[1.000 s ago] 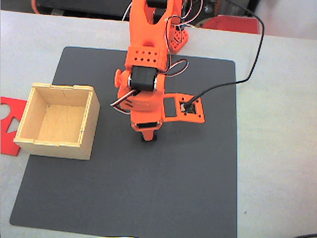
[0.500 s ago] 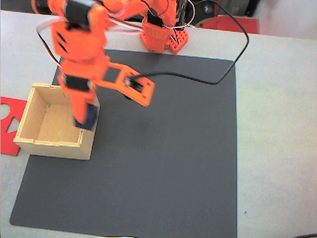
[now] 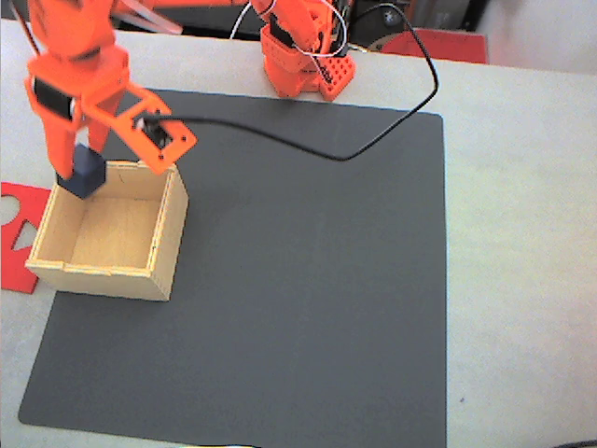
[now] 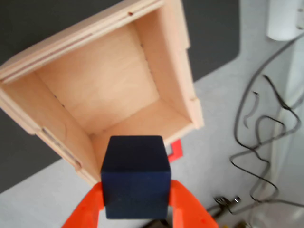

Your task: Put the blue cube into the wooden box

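- At the far left of the fixed view, a flat red sheet [image 3: 19,238] with cut-out shapes, lying on the pale tabletop [image 3: 522,187] and half hidden behind the box.
- Next, the wooden box [image 3: 166,245]: open on top, nothing seen inside, thin pale walls, sitting on the left part of the dark mat [image 3: 308,308].
- Over the box's back left corner, the blue cube [image 3: 89,173], up in the air and touching nothing but the orange tool [image 3: 82,173].
- Tool pinching the blue cube from two sides, one orange finger [image 4: 187,209] on each flat face, seen best in the wrist view.
- In that wrist view, cube [image 4: 136,175] sitting near the box's close wall [image 4: 102,156], not yet over the middle of the floor.
- Looks small, hard and light: probably no squashing, and no bending.
- Faces plain and dull, so likely not very slippery, but smooth enough to slide if held loosely.
- Best hold looks like flat side against flat side near the middle, as now; a corner hold could let the cube twist out.
- Probably safe to drop a short way; might bounce off the thin rim if let go too near the wall.
- Further right, a black cable [image 3: 308,149] looping across the mat, well apart from the box.
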Robot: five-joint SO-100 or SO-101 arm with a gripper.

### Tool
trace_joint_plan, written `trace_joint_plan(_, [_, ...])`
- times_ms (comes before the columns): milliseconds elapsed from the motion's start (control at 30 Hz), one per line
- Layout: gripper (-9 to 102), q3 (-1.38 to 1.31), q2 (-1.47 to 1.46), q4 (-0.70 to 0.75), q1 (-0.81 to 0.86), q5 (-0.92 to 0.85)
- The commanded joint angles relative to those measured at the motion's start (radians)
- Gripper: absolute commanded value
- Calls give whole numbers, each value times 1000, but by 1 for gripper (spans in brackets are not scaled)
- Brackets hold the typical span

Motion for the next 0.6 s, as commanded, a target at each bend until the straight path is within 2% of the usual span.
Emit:
trace_joint_plan(0, [0,-38,-51,-14,-2,-8])
trace_joint_plan(333, [0,-40,-244,-84,-20,-6])
trace_joint_plan(433, [9,-40,-270,-87,-23,-18])
trace_joint_plan(567, [12,-40,-293,-89,-31,-20])
